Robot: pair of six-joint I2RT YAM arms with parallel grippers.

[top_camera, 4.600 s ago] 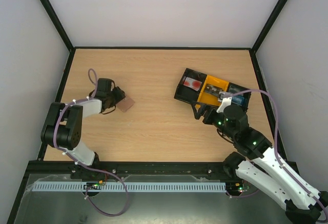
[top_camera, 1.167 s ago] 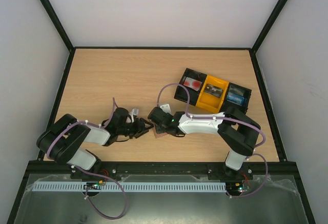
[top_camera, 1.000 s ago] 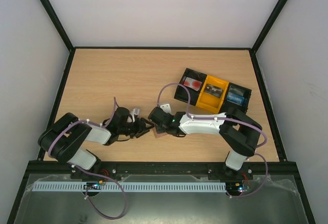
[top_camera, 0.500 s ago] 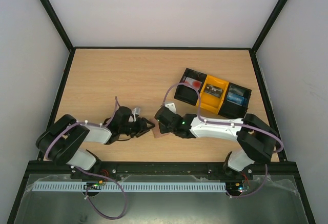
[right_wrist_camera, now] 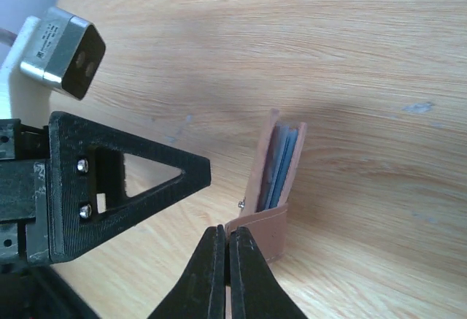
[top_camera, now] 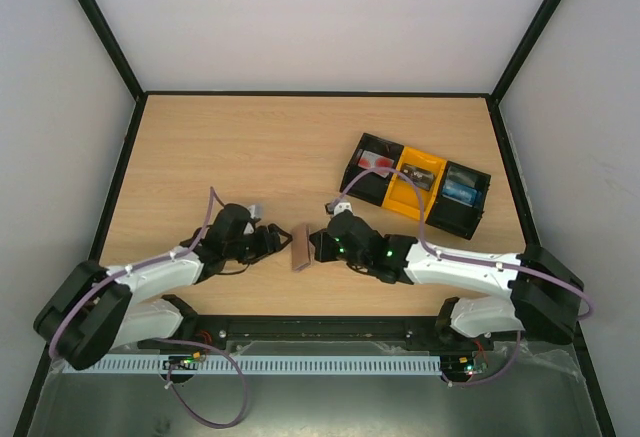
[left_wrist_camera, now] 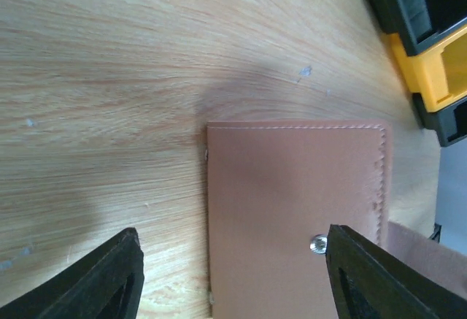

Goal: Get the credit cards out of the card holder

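The card holder is seen standing on edge near the front of the table, well apart from the tray. Its long axis runs roughly near-to-far, so it is set like a thin wall between the two arms. The left gripper is held just to its left, fingers spread wide, nothing between them. From that wrist only the plain brown outer face and its snap stud are presented.

The right gripper is pressed in from the right, fingers drawn fully together. A brown leaf of the holder seems to be nipped at their tips, though the contact is partly hidden. From this side the holder is seen parted, and the blue cards are shown edge-on inside.

So the opening is turned toward the right arm. Both arms are about equally near, and any pull would likely be made from the right.
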